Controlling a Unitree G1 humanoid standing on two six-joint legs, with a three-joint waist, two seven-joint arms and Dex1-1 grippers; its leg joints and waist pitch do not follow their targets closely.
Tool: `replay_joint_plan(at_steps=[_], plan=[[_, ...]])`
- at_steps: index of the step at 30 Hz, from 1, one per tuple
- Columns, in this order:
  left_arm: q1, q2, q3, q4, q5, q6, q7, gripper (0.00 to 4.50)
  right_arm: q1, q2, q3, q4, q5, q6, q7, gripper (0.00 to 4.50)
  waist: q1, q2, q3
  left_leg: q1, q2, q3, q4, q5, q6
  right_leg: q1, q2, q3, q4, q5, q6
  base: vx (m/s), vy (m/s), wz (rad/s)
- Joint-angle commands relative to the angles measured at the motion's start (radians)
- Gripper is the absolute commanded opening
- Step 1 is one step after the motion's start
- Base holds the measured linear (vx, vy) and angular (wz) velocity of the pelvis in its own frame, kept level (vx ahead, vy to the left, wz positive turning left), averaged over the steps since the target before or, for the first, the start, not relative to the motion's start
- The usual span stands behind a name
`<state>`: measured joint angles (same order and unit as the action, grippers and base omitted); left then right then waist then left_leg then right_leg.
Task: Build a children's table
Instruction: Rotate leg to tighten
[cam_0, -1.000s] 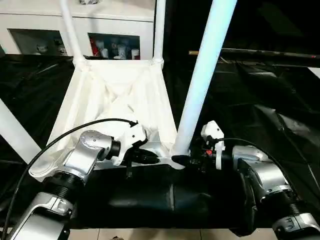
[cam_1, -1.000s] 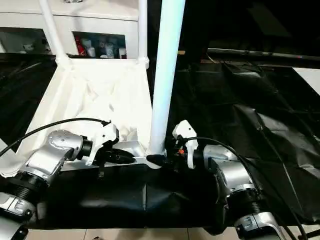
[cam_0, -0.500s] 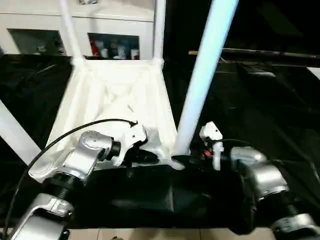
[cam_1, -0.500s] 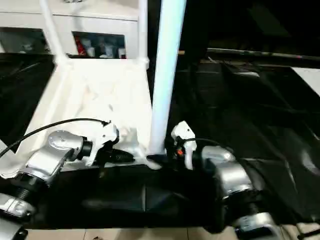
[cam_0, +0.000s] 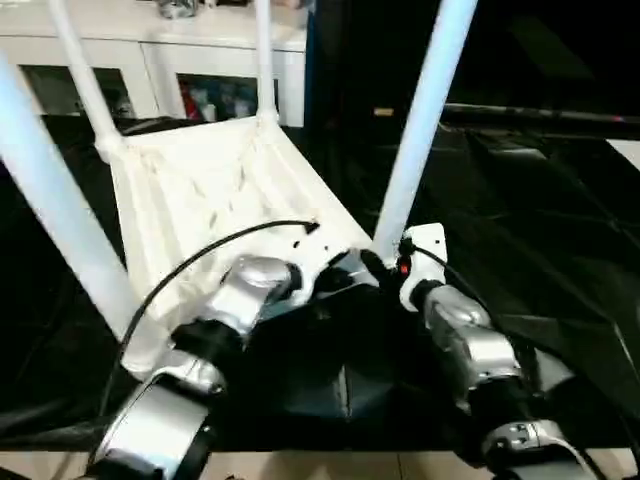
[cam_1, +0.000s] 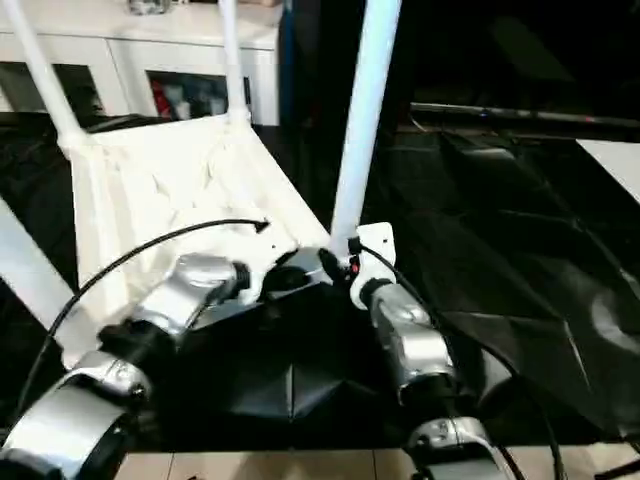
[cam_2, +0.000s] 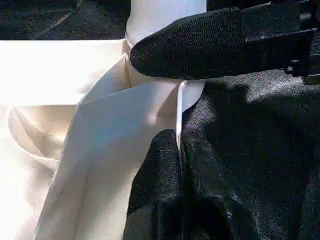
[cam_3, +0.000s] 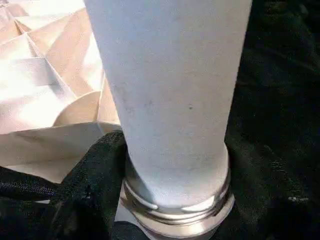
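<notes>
White plastic tabletop (cam_0: 200, 190) lies ribbed side up on the black-draped table (cam_0: 560, 230), with four legs standing in its corner sockets. Step in hand, I judge: seating the near right leg (cam_0: 420, 120). Left gripper (cam_2: 179, 165) is pinched closed on the tabletop's thin rim beside that socket. Right gripper (cam_0: 372, 268) hugs the leg's base; it is partly open. Right wrist view shows a gap of exposed collar (cam_3: 175, 202) under the leg; next move probably calls for twisting or pressing it home.

White cabinet (cam_0: 150, 50), black-draped table (cam_0: 520, 200).
</notes>
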<state>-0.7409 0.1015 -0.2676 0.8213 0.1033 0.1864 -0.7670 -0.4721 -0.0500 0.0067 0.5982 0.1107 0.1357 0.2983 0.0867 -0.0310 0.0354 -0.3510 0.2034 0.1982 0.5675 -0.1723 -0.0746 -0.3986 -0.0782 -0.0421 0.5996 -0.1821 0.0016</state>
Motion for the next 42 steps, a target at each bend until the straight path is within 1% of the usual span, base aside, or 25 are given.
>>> replay_joint_plan(at_steps=[1, 2, 3, 4, 7, 8, 9, 10, 11, 13, 14, 15, 17, 18, 19, 21, 24, 26, 27, 28, 30, 34, 35, 38, 42], plan=[[0.003, -0.030, -0.014, 0.036, 0.002, -0.006, 0.018, 0.00, 0.005, 0.035, 0.075, 0.025, -0.032, -0.006, 0.040, 3.08, -0.001, -0.006, -0.046, 0.004, 0.020, -0.016, -0.067, -0.288, 0.009, 0.032, -0.058, 0.034, -0.090, -0.337, -0.138, 0.000, 0.000, 0.00], [0.008, -0.012, -0.010, 0.034, -0.001, -0.021, -0.003, 0.00, 0.005, 0.017, 0.067, 0.015, -0.015, -0.033, 0.088, 3.28, -0.002, -0.008, -0.046, 0.004, 0.020, -0.016, -0.067, -0.292, 0.010, 0.031, -0.058, 0.034, -0.091, -0.344, -0.136, 0.000, 0.000, 0.00], [0.008, -0.012, -0.010, 0.034, -0.001, -0.021, -0.003, 0.00, 0.005, 0.017, 0.067, 0.015, -0.015, -0.033, 0.088, 3.28, -0.001, -0.007, -0.046, 0.004, 0.020, -0.016, -0.067, -0.293, 0.012, 0.032, -0.059, 0.034, -0.091, -0.349, -0.136, 0.000, 0.000, 0.00], [0.013, 0.000, -0.008, 0.029, -0.005, -0.031, -0.021, 0.00, 0.004, 0.003, 0.063, 0.008, 0.002, -0.043, 0.130, 3.44, -0.001, -0.007, -0.046, 0.003, 0.021, -0.016, -0.067, -0.293, 0.014, 0.032, -0.059, 0.034, -0.090, -0.348, -0.137, 0.000, 0.000, 0.00], [0.028, 0.030, -0.004, 0.004, -0.016, -0.041, -0.068, 0.00, 0.010, -0.033, 0.060, -0.026, 0.042, -0.034, 0.236, 3.70, 0.001, -0.010, -0.047, 0.000, 0.021, -0.016, -0.066, -0.283, 0.029, 0.037, -0.058, 0.033, -0.087, -0.324, -0.144, 0.000, 0.000, 0.00], [0.055, 0.071, -0.006, -0.042, -0.032, -0.052, -0.145, 0.00, 0.025, -0.092, 0.086, -0.073, 0.052, -0.031, 0.358, 3.77, 0.005, -0.006, -0.047, 0.000, 0.024, -0.018, -0.067, -0.271, 0.032, 0.038, -0.060, 0.033, -0.085, -0.306, -0.148, 0.000, 0.000, 0.00], [0.067, 0.087, -0.007, -0.061, -0.040, -0.060, -0.177, 0.00, 0.032, -0.113, 0.093, -0.088, 0.057, -0.030, 0.401, 3.77, 0.003, -0.010, -0.047, -0.006, 0.024, -0.017, -0.065, -0.260, 0.046, 0.042, -0.059, 0.033, -0.081, -0.279, -0.156, 0.000, 0.000, 0.00], [0.081, 0.106, -0.010, -0.086, -0.050, -0.070, -0.218, 0.00, 0.038, -0.138, 0.099, -0.104, 0.068, -0.019, 0.448, 3.77, 0.005, -0.009, -0.048, -0.003, 0.026, -0.016, -0.064, -0.255, 0.049, 0.041, -0.060, 0.033, -0.081, -0.268, -0.160, 0.000, 0.000, 0.00], [0.094, 0.122, -0.013, -0.109, -0.060, -0.074, -0.253, 0.00, 0.042, -0.157, 0.104, -0.115, 0.077, -0.017, 0.487, 3.77, 0.001, -0.010, -0.048, -0.007, 0.025, -0.015, -0.064, -0.242, 0.054, 0.043, -0.059, 0.033, -0.078, -0.255, -0.169, 0.000, 0.000, 0.00], [0.123, 0.154, -0.011, -0.164, -0.092, -0.077, -0.332, 0.00, 0.049, -0.192, 0.104, -0.134, 0.102, 0.004, 0.565, 3.77, 0.002, -0.008, -0.049, -0.003, 0.027, -0.014, -0.062, -0.230, 0.054, 0.041, -0.059, 0.033, -0.075, -0.241, -0.183, 0.000, 0.000, 0.00], [0.123, 0.154, -0.011, -0.164, -0.092, -0.077, -0.332, 0.00, 0.049, -0.192, 0.104, -0.134, 0.102, 0.004, 0.565, 3.77, 0.002, -0.006, -0.048, -0.003, 0.029, -0.014, -0.063, -0.232, 0.055, 0.039, -0.059, 0.034, -0.075, -0.242, -0.187, 0.000, 0.000, 0.00], [0.145, 0.180, -0.009, -0.209, -0.116, -0.060, -0.387, 0.00, 0.053, -0.216, 0.107, -0.148, 0.112, 0.016, 0.621, 3.77, 0.001, -0.008, -0.048, -0.001, 0.030, -0.013, -0.063, -0.238, 0.052, 0.037, -0.057, 0.033, -0.074, -0.243, -0.192, 0.000, 0.000, 0.00], [0.172, 0.218, -0.015, -0.266, -0.138, -0.030, -0.450, 0.00, 0.058, -0.248, 0.118, -0.167, 0.126, 0.035, 0.694, 3.77, 0.003, -0.003, -0.048, 0.000, 0.034, -0.014, -0.065, -0.234, 0.047, 0.036, -0.059, 0.033, -0.071, -0.228, -0.203, 0.000, 0.000, 0.00], [0.183, 0.233, -0.018, -0.286, -0.145, -0.017, -0.471, 0.00, 0.059, -0.257, 0.123, -0.171, 0.125, 0.031, 0.712, 3.77, 0.004, -0.002, -0.049, 0.002, 0.035, -0.014, -0.064, -0.231, 0.046, 0.036, -0.057, 0.033, -0.068, -0.214, -0.208, 0.000, 0.000, 0.00], [0.192, 0.247, -0.018, -0.301, -0.150, -0.012, -0.490, 0.00, 0.059, -0.264, 0.128, -0.172, 0.127, 0.032, 0.726, 3.77, 0.004, -0.002, -0.051, 0.002, 0.034, -0.010, -0.063, -0.209, 0.048, 0.036, -0.054, 0.032, -0.062, -0.163, -0.223, 0.000, 0.000, 0.00], [0.203, 0.261, -0.015, -0.318, -0.158, -0.001, -0.509, 0.00, 0.058, -0.274, 0.140, -0.172, 0.123, 0.030, 0.745, 3.77, 0.004, -0.003, -0.050, 0.000, 0.032, -0.008, -0.061, -0.196, 0.051, 0.038, -0.053, 0.032, -0.060, -0.138, -0.231, 0.000, 0.000, 0.00], [0.209, 0.268, -0.011, -0.323, -0.159, 0.001, -0.513, 0.00, 0.056, -0.281, 0.162, -0.161, 0.104, 0.020, 0.765, 3.77, 0.004, -0.004, -0.049, 0.000, 0.030, -0.007, -0.060, -0.195, 0.051, 0.039, -0.055, 0.032, -0.061, -0.146, -0.231, 0.000, 0.000, 0.00], [0.216, 0.273, -0.006, -0.334, -0.155, 0.006, -0.509, 0.00, 0.053, -0.277, 0.171, -0.149, 0.094, 0.017, 0.773, 3.51, 0.005, -0.009, -0.048, -0.001, 0.029, -0.008, -0.060, -0.198, 0.048, 0.039, -0.058, 0.033, -0.064, -0.179, -0.220, 0.000, 0.000, 0.00], [0.216, 0.273, -0.006, -0.334, -0.155, 0.006, -0.509, 0.00, 0.053, -0.277, 0.171, -0.149, 0.094, 0.017, 0.773, 3.51, 0.005, -0.008, -0.049, -0.001, 0.030, -0.009, -0.060, -0.198, 0.045, 0.039, -0.059, 0.033, -0.064, -0.187, -0.216, 0.000, 0.000, 0.00], [0.220, 0.276, -0.006, -0.348, -0.158, 0.016, -0.505, 0.00, 0.049, -0.273, 0.172, -0.144, 0.092, 0.015, 0.773, 3.40, 0.004, -0.010, -0.048, -0.001, 0.030, -0.009, -0.061, -0.198, 0.043, 0.039, -0.058, 0.033, -0.064, -0.194, -0.212, 0.000, 0.000, 0.00], [0.221, 0.275, -0.005, -0.354, -0.160, 0.022, -0.505, 0.00, 0.048, -0.273, 0.174, -0.143, 0.093, 0.015, 0.776, 3.14, 0.004, -0.009, -0.049, 0.000, 0.030, -0.009, -0.060, -0.194, 0.042, 0.037, -0.057, 0.033, -0.064, -0.188, -0.212, 0.000, 0.000, 0.00], [0.222, 0.275, -0.002, -0.361, -0.162, 0.031, -0.500, 0.00, 0.046, -0.274, 0.182, -0.142, 0.096, 0.017, 0.784, 2.93, 0.004, -0.010, -0.049, 0.000, 0.029, -0.008, -0.059, -0.183, 0.047, 0.039, -0.056, 0.033, -0.061, -0.164, -0.218, 0.000, 0.000, 0.00], [0.222, 0.275, -0.002, -0.361, -0.162, 0.031, -0.500, 0.00, 0.046, -0.274, 0.182, -0.142, 0.096, 0.017, 0.784, 2.71, 0.004, -0.010, -0.049, 0.000, 0.029, -0.008, -0.059, -0.183, 0.047, 0.039, -0.057, 0.033, -0.061, -0.164, -0.219, 0.000, 0.000, 0.00], [0.223, 0.275, -0.001, -0.362, -0.161, 0.033, -0.497, 0.00, 0.047, -0.273, 0.189, -0.140, 0.094, 0.020, 0.792, 2.61, 0.004, -0.014, -0.049, -0.001, 0.028, -0.008, -0.058, -0.181, 0.049, 0.040, -0.056, 0.033, -0.061, -0.166, -0.217, 0.000, 0.000, 0.00], [0.229, 0.274, 0.000, -0.365, -0.162, 0.041, -0.491, 0.00, 0.052, -0.265, 0.193, -0.131, 0.091, 0.024, 0.799, 2.46, 0.005, -0.013, -0.050, -0.002, 0.028, -0.009, -0.057, -0.170, 0.052, 0.042, -0.057, 0.033, -0.059, -0.159, -0.217, 0.000, 0.000, 0.00]])
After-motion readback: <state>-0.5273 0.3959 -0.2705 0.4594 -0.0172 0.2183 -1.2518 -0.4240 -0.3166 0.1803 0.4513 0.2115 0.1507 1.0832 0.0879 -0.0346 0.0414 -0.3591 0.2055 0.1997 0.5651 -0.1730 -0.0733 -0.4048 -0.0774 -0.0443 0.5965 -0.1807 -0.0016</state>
